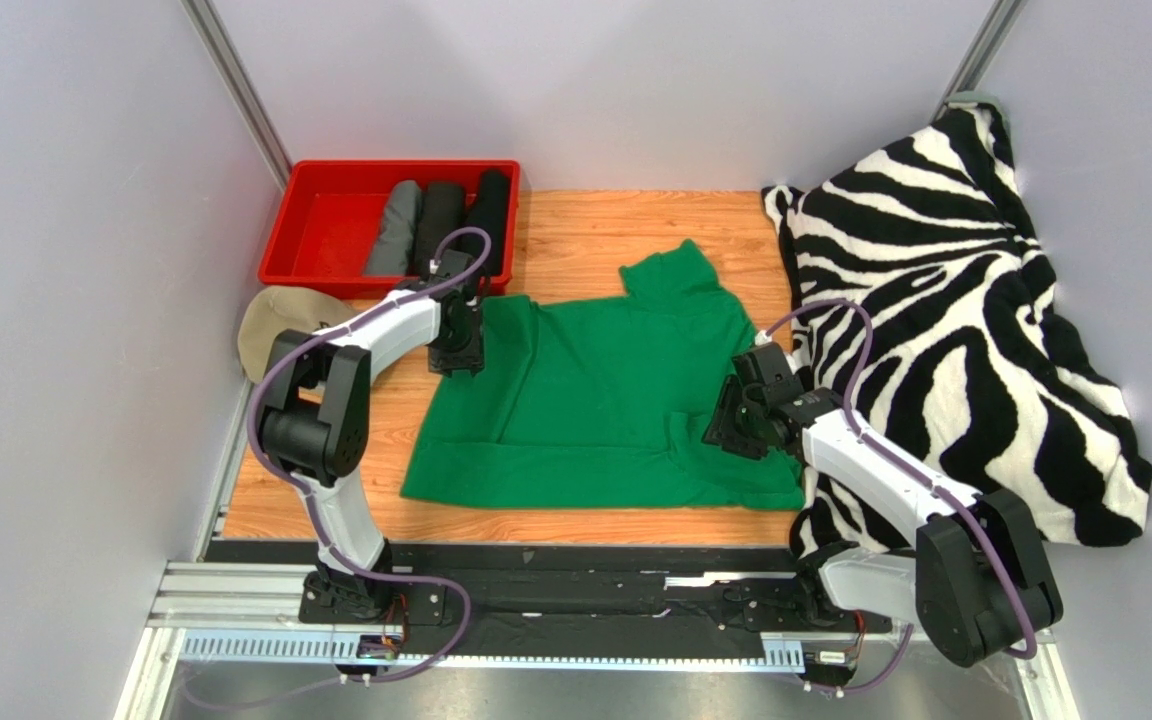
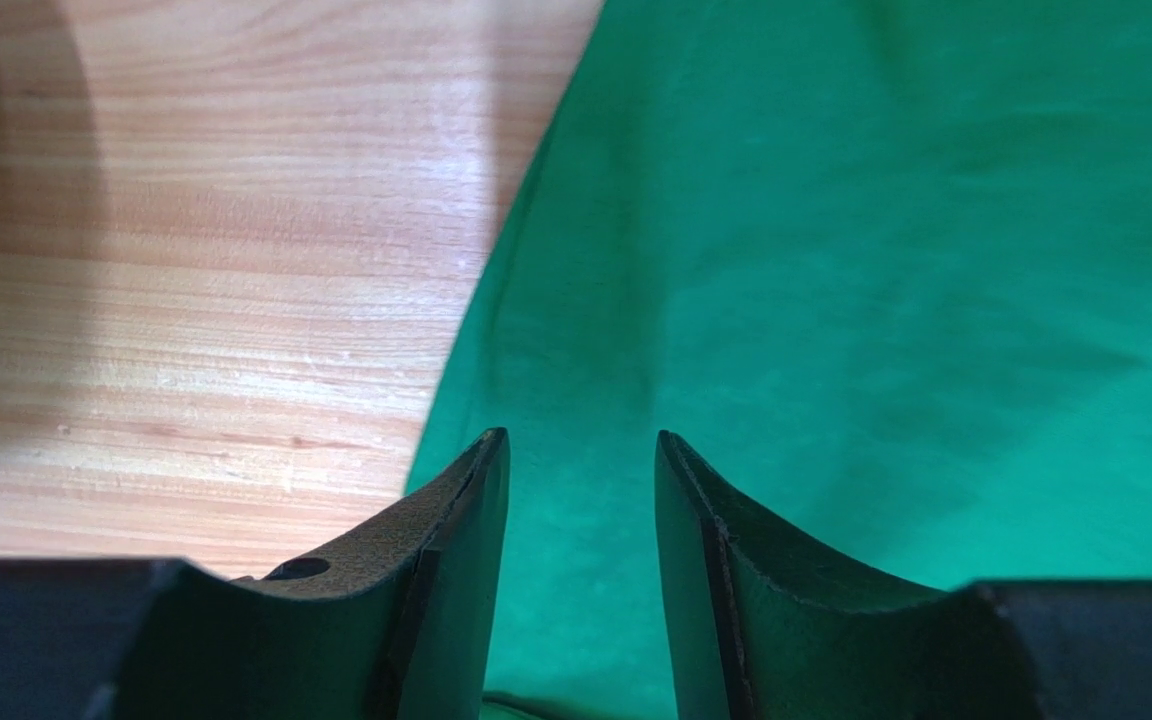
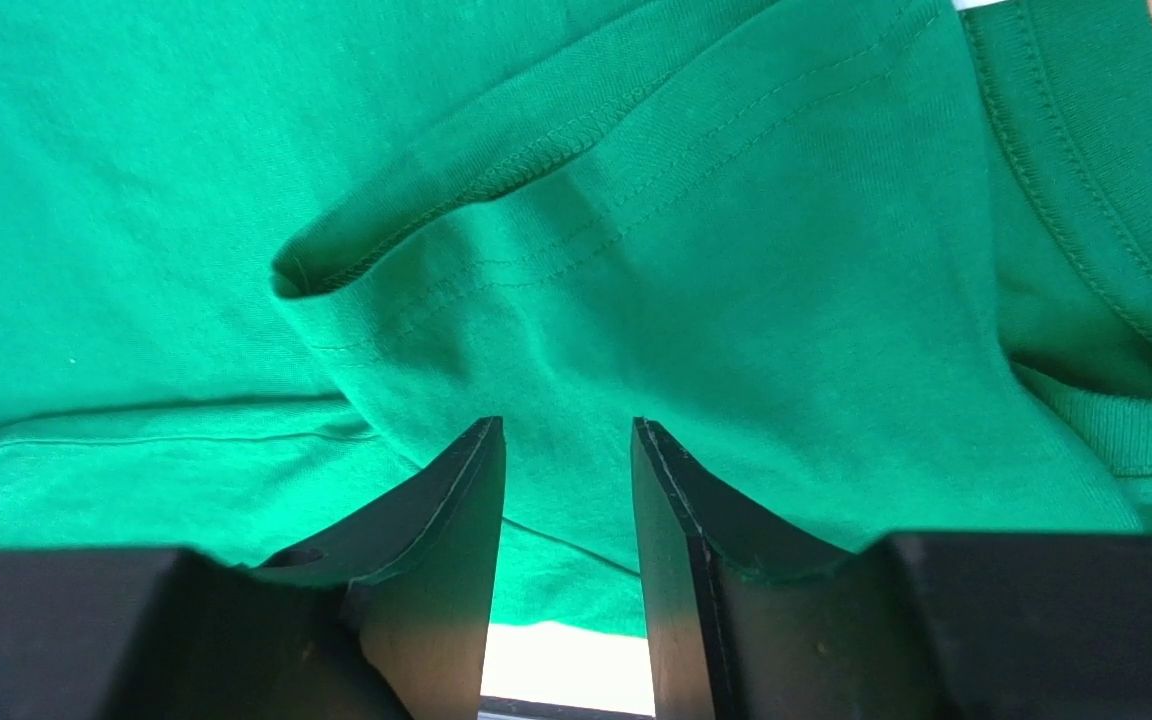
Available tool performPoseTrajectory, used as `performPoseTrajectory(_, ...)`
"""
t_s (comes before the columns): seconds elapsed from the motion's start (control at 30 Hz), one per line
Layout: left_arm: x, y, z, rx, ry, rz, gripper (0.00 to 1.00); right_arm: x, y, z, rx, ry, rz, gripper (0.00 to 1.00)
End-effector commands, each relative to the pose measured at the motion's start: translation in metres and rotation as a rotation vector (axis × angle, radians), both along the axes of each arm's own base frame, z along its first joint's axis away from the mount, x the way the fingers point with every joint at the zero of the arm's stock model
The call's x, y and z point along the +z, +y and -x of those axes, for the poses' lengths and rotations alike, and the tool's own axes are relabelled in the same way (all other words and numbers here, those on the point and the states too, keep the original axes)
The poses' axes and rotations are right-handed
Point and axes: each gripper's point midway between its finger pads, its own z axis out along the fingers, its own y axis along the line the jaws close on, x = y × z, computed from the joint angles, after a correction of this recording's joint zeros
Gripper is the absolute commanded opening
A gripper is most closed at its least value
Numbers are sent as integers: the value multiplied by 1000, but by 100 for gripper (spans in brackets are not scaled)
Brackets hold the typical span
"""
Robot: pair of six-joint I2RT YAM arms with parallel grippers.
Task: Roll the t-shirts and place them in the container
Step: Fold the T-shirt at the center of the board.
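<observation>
The green t-shirt [image 1: 597, 390] is lying spread flat across the middle of the tabletop [image 1: 597, 225], one sleeve [image 3: 432, 195] folding over onto the body. It is looking light, limp and quick to wrinkle, so I am judging that pinching an outer edge with each arm will suit it better than grabbing the middle. Three rolled t-shirts [image 1: 440, 222], one grey and two black, are sitting side by side at the far left. My left end effector [image 2: 579, 438] is hanging over the shirt's left edge and my right end effector [image 3: 567, 425] over the right sleeve, both with fingers moderately apart and holding nothing.

Pale grey walls [image 1: 86, 300] are closing in the space. The wood-grain tabletop is looking smooth, so cloth may be sliding on it. A zebra-striped blanket [image 1: 958, 300] is crowding the right side, a red tray [image 1: 330, 225] is holding the rolls, and a beige cap [image 1: 274, 323] is lying near it.
</observation>
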Motion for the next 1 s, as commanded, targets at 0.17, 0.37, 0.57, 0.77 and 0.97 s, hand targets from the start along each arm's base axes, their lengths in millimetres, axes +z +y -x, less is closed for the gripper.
performPoseTrajectory(0.17, -11, 27, 5, 66, 81, -152, 36, -12, -1, -2, 2, -27, 5, 44)
performPoseTrajectory(0.37, -12, 33, 10, 70, 111, -185, 23, -15, 0, 0, -12, -19, -11, 44)
performPoseTrajectory(0.57, -16, 45, 24, 107, 168, -219, 0, -20, -3, 3, -30, -4, -8, 44)
performPoseTrajectory(0.77, -14, 56, 38, 149, 193, -224, 0, -25, -7, 7, -35, 16, -7, 44)
performPoseTrajectory(0.97, -14, 65, 36, 139, 200, -253, 0, -24, -8, 7, -35, 12, -7, 44)
